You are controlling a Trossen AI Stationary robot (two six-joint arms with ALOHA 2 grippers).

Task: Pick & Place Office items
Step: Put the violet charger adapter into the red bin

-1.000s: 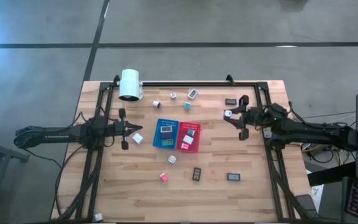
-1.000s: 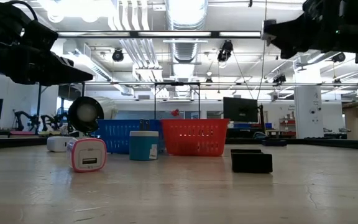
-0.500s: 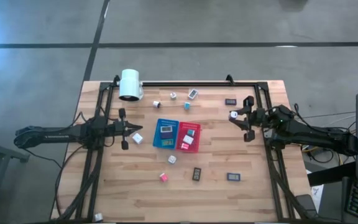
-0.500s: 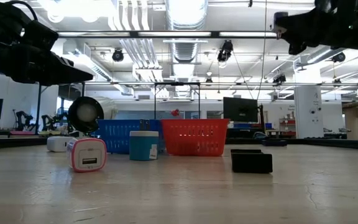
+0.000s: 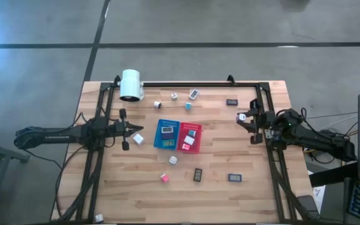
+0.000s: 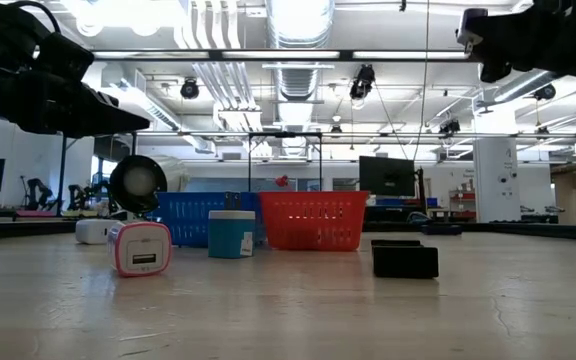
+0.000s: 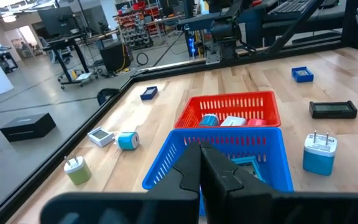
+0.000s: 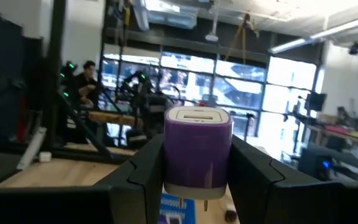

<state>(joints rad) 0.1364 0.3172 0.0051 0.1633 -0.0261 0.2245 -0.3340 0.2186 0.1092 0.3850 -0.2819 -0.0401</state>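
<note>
Two arms reach inward over the table (image 5: 136, 187), each stretched well above it and nearly level from its own side. Left gripper (image 5: 132, 129) hangs with fingers (image 7: 219, 177) pressed together on nothing, tips aimed at the blue tray (image 5: 166, 134); just beside those tips, on the near side, sits a white cube (image 5: 138, 139). Right of the blue tray, touching it, stands the red tray (image 5: 190, 137), both loaded with small items. Right gripper (image 5: 245, 118) raised clear of the boards near the right rail, wrist tilted so the fingers (image 8: 145, 168) point up toward the room, clamped on a purple-and-white cube (image 8: 197, 149) standing upright between them, prongs downward.

Well apart from either set of fingers: a pink cube (image 5: 164, 178), a white cube (image 5: 173, 160) and two dark rectangles (image 5: 198, 175) along the near half of the boards; several tiny cubes (image 5: 188, 106) and a white cylinder (image 5: 131, 85) toward the far rail. Bare wood between the right fingers and the red tray; black rails close in both sides and the far edge.
</note>
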